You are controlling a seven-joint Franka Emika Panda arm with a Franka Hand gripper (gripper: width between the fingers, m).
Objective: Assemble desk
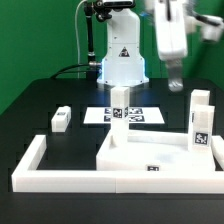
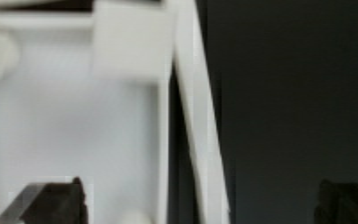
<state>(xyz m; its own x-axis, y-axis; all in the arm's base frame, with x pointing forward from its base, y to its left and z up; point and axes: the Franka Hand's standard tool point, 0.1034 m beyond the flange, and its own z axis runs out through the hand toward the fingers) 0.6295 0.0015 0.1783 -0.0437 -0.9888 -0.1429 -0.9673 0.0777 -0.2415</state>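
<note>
1. The tabletop panel (image 1: pixel 150 152) lies flat on the black desk (image 1: pixel 40 105), tucked into the corner of the white border rail (image 1: pixel 60 175) toward the exterior view's right.
2. Three legs stand upright on or at the panel: two legs (image 1: pixel 200 120) at its far and near corners on the exterior view's right, and another leg (image 1: pixel 119 112) at its far edge nearer the middle; whether any is fully seated cannot be told.
3. A fourth leg (image 1: pixel 61 119) lies loose on the desk, well apart from the panel, toward the exterior view's left.
4. The marker board (image 1: pixel 140 115) lies behind the panel.
5. The gripper (image 1: pixel 176 78) hangs above the right-hand legs, blurred; its fingers (image 2: pixel 51 200) stand apart and hold nothing.
6. Judgement: the assembly looks roughly half done, with the loose leg left to fit.
</note>
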